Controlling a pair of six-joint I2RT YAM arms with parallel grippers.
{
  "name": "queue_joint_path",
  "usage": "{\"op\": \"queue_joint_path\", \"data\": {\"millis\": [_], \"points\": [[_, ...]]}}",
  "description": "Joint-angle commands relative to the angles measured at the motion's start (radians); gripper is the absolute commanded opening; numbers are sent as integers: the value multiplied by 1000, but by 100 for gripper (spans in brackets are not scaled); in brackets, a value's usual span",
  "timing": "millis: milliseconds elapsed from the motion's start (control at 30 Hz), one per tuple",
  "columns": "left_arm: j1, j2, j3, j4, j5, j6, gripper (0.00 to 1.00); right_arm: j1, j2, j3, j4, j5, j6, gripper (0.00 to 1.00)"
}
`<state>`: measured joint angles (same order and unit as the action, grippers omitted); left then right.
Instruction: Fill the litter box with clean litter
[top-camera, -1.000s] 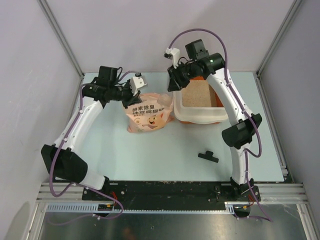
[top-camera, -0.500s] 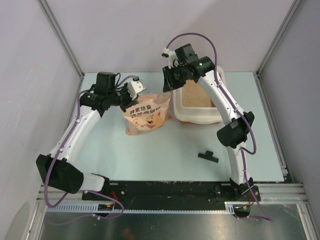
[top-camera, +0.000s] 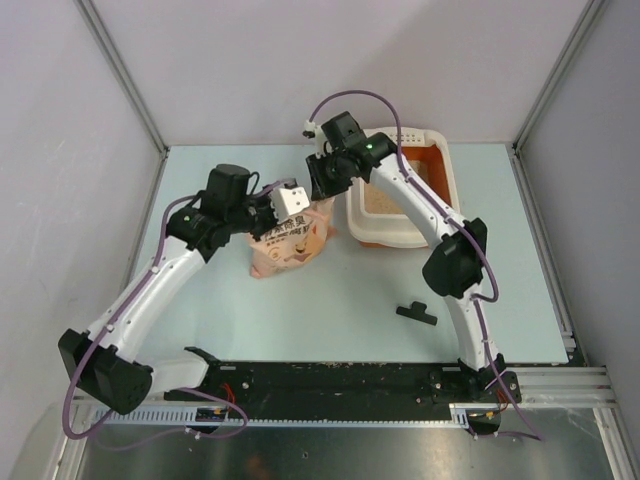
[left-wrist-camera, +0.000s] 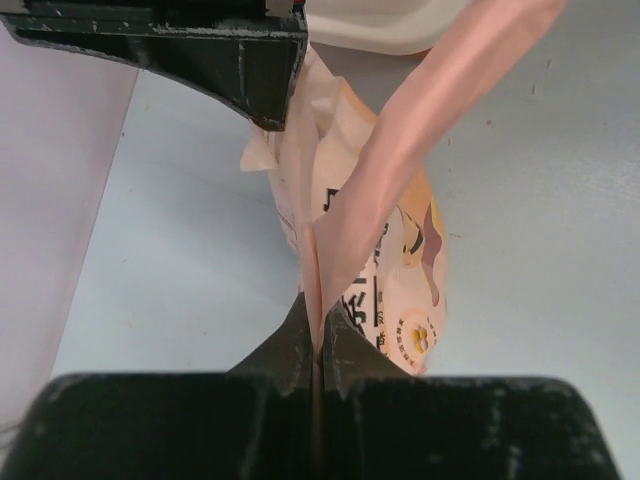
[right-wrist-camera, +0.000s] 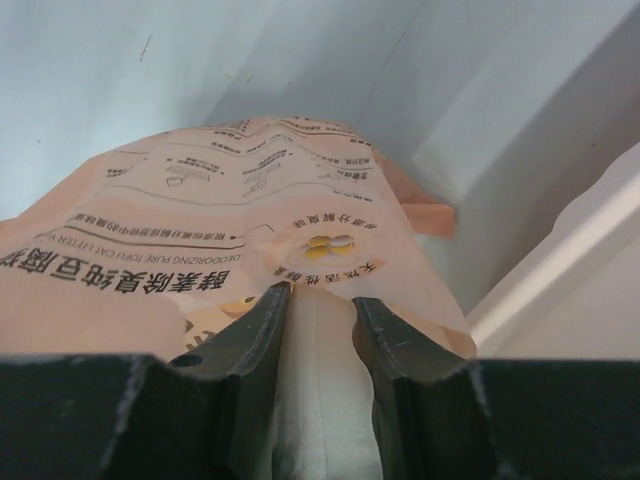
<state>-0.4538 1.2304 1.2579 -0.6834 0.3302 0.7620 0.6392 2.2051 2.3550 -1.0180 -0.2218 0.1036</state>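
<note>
Currently the left gripper (left-wrist-camera: 318, 322) and right gripper (right-wrist-camera: 320, 302) both clamp the litter bag (top-camera: 290, 250); the litter box (top-camera: 385, 236) lies just rightward, on the right gripper's side.

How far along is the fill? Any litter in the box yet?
Done: tan litter already lies in the box. In hand: the left gripper and right gripper are both shut on the bag, which is beside the box, not over it. Left: I can't judge the depth, so either more pouring or just setting the bag down.
</note>
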Motion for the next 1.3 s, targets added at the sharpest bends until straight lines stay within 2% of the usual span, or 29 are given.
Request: {"op": "queue_joint_path", "data": {"millis": [0,200,333,567,700,767,867,900,967,1267], "points": [[-25,-55,-18,159,-57,-16,0,-1,-1,-100,21,50,-7,0],[-10,-66,-49,269,-114,-23,0,1,16,-218,74,-135,42,0],[43,-54,-52,335,-112,-21,0,1,-48,-384,295,-275,70,0],[87,-19,-18,374,-94,54,0,-61,-27,-410,426,-569,181,0],[86,-19,-20,378,-85,54,0,-107,-10,-363,539,-750,310,0],[76,-20,-25,384,-95,59,0,-136,2,-352,631,-818,448,0],[53,-22,-29,398,-120,80,0,-167,1,-408,809,-876,689,0],[47,-22,-29,404,-134,83,0,-186,-1,-430,914,-892,743,0],[38,-17,-17,415,-135,82,0,-202,-5,-462,975,-924,841,0],[37,24,83,455,-184,131,0,-292,-27,-474,1067,-973,892,0]]}}
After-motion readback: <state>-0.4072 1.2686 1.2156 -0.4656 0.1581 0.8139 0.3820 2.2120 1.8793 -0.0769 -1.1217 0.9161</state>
